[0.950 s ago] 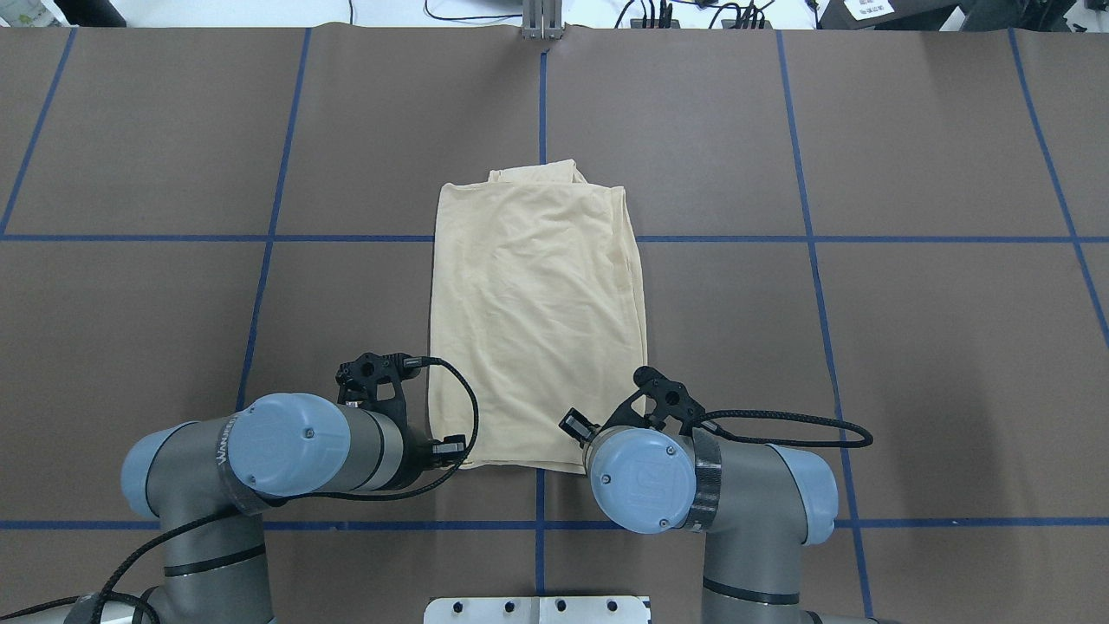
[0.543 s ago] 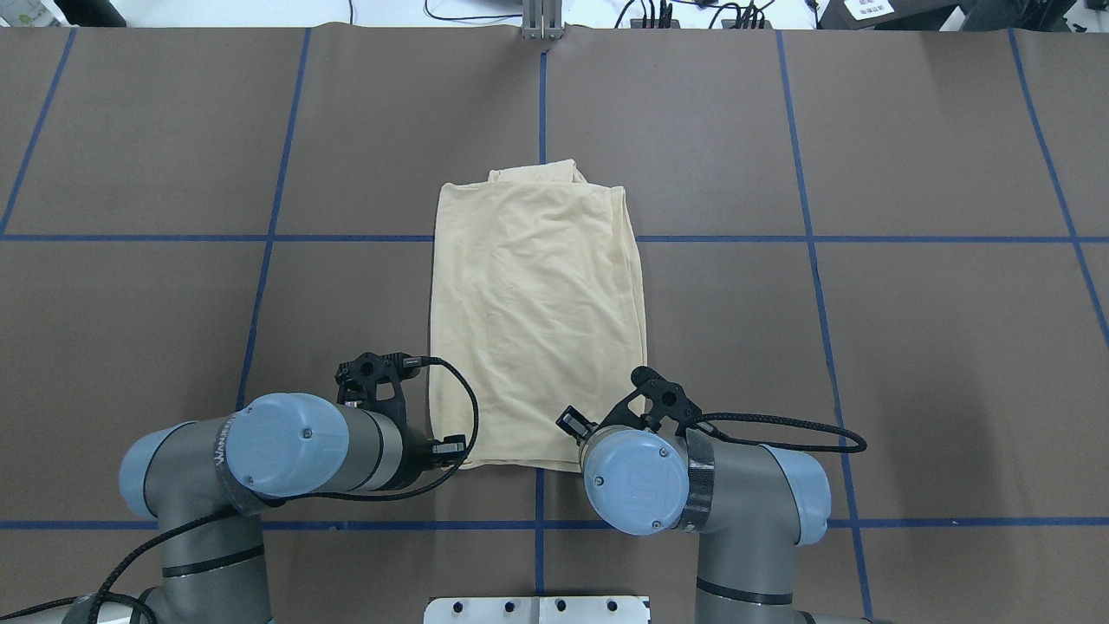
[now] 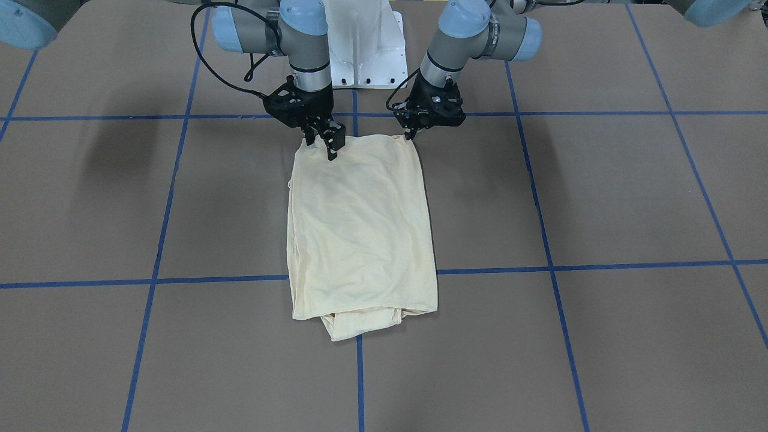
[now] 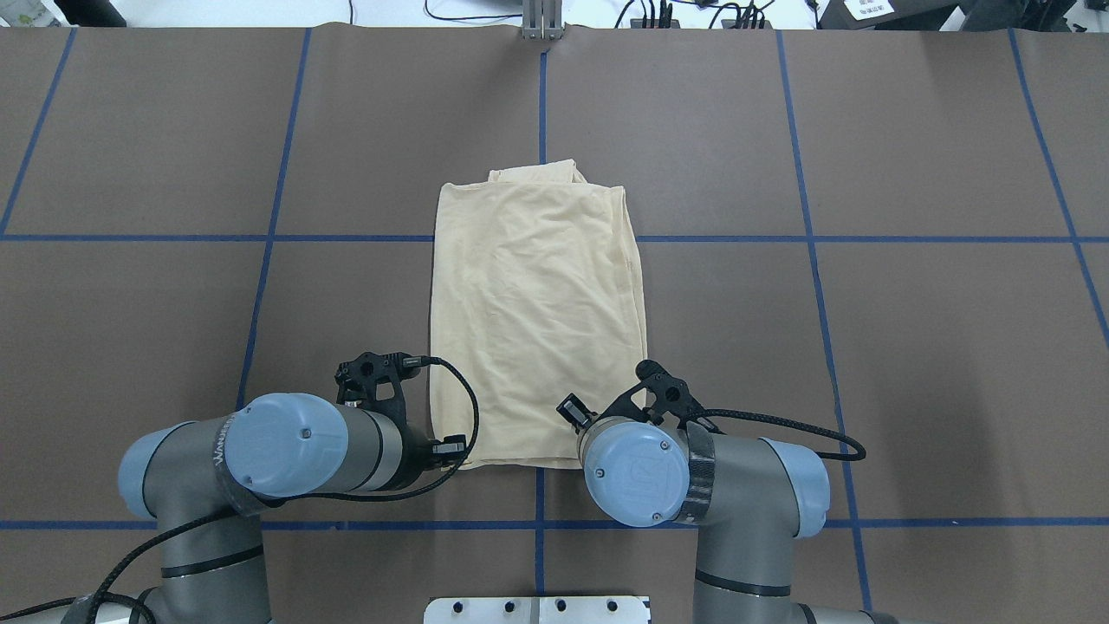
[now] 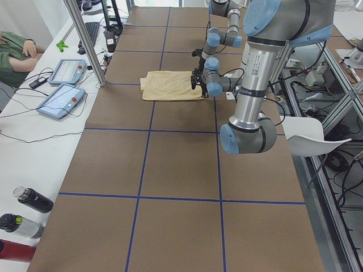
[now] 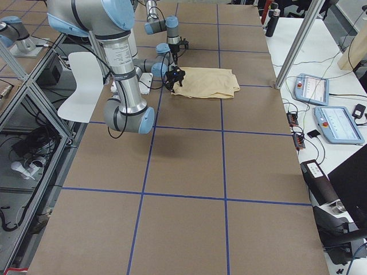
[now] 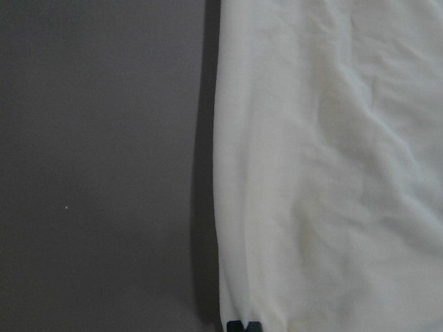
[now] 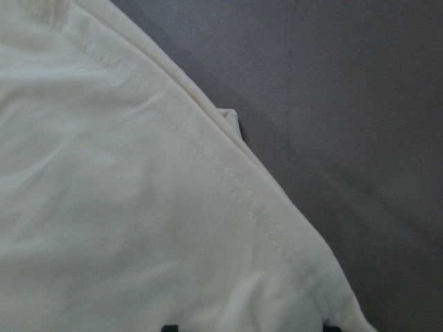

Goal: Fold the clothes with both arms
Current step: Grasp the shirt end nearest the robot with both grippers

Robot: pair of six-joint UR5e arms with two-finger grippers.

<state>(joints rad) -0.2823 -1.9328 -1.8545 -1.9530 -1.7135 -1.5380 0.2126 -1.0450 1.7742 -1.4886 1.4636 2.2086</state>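
The pale cream shirt [image 3: 360, 228] [image 4: 537, 321] lies folded into a tall rectangle at the table's middle, plain side up. Both arms stand at its edge nearest the robot. My left gripper [image 3: 410, 135] comes to a point on that edge's corner, its tips together on the fabric's edge [image 7: 243, 326]. Over the other near corner, my right gripper [image 3: 322, 146] is open, with a fingertip [image 8: 171, 327] on each side of the hemmed cloth [image 8: 124, 221]. From overhead both grippers are partly hidden under their wrists.
Blue tape lines [image 4: 541, 113] cross the brown table cover. The white pedestal base [image 3: 366, 54] sits behind the arms. Two control tablets [image 5: 61, 101], bottles [image 5: 34, 199] and a person's green sleeve [image 5: 11, 51] are along the side bench.
The right arm has shifted slightly away from me over its shirt corner. The left arm and the shirt have stayed put.
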